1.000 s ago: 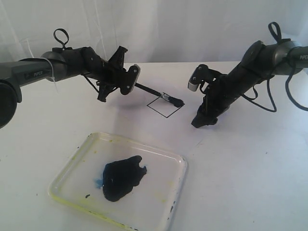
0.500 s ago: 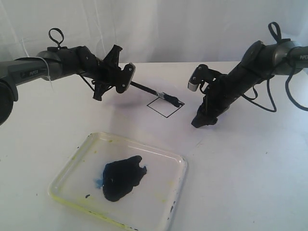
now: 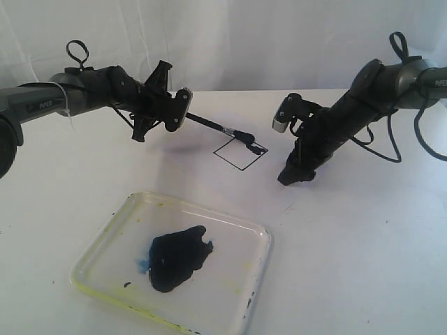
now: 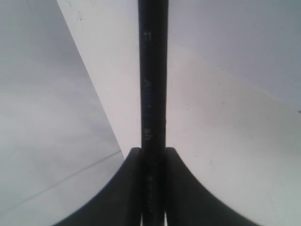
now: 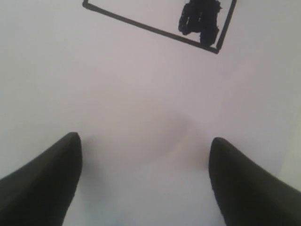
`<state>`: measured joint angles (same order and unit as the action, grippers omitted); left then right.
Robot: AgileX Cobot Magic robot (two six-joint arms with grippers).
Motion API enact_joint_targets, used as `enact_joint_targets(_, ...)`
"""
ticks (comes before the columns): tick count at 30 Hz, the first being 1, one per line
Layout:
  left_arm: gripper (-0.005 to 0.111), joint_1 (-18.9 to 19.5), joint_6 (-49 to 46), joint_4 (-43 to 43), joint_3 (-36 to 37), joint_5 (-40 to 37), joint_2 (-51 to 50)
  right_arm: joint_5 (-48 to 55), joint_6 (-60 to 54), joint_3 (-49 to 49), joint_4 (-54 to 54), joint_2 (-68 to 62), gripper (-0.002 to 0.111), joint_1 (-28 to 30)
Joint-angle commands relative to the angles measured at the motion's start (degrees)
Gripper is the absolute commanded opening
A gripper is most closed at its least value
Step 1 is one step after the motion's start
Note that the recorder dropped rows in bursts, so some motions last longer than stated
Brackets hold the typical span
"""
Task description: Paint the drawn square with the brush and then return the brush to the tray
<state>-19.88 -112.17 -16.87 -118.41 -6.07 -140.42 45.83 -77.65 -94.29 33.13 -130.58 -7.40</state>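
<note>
My left gripper (image 3: 174, 112) is shut on the dark handle of the brush (image 3: 209, 125), and the handle (image 4: 153, 94) runs straight out between the pinched jaws. The brush slants down to the right, its dark tip at the far right corner of the drawn square (image 3: 241, 153), where a small dark paint patch (image 3: 256, 148) lies. The square (image 5: 160, 28) is otherwise blank, with the dark patch (image 5: 200, 19) in one corner. My right gripper (image 3: 292, 174) hovers part open over the paper to the right of the square (image 5: 143, 155). The clear tray (image 3: 260, 237) with its dark puddle (image 3: 178, 257) lies in front.
A white sheet covers the table, its edge (image 4: 94, 94) showing in the left wrist view. The right arm (image 3: 349, 112) slants down from the upper right, with cables behind it. White curtain backs the scene.
My left gripper has drawn back to the left and slightly up with the brush. The tip slid slightly back to the left at the square's right corner, where a dark patch lies. The right arm stayed still.
</note>
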Motion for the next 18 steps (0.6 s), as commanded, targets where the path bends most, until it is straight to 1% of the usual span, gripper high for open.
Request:
enact_joint_targets(1,0.0,0.4,-8.66,-0.84,-0.36,0.54,-0.08,-0.72,-1.03,0.55,-1.28,-0.92,0.07,-0.13)
enact_joint_targets(9,0.0,-0.54,-8.66,-1.11,-0.36,-1.95,-0.08,-0.72,-1.03,0.55,-1.28,-0.92,0.07,-0.13)
enact_joint_targets(18,0.0,-1.27,-8.66,-1.11,-0.36,-2.9,-0.08,-0.72,-1.03,0.55,-1.28,-0.92,0.07,-0.13)
